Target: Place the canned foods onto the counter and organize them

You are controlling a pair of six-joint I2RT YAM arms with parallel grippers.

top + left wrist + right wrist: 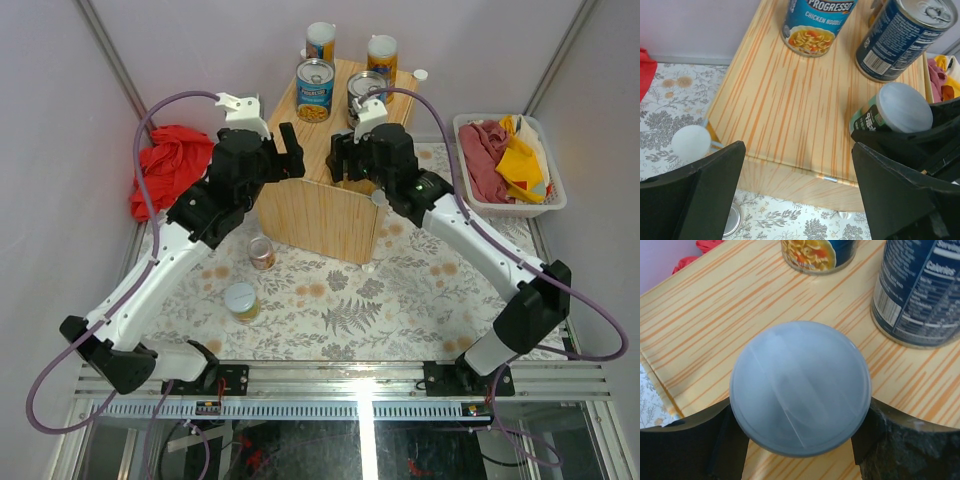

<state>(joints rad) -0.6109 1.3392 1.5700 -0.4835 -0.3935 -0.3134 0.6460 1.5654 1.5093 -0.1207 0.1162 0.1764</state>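
Right wrist view: right claw (800,442) clamped on 1 green-labelled can (800,387) over the counter (715,315); setting it down seems next. Left claw (797,190) apart.

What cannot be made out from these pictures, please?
Top external: the short green-labelled can in the right gripper is hidden under that gripper.
Right wrist: the can's lid hides its label and whether its base touches the counter.
Left wrist: the Progresso chicken noodle can is cut off by the top edge.
Top external: labels of the two short cans on the table are too small to read.
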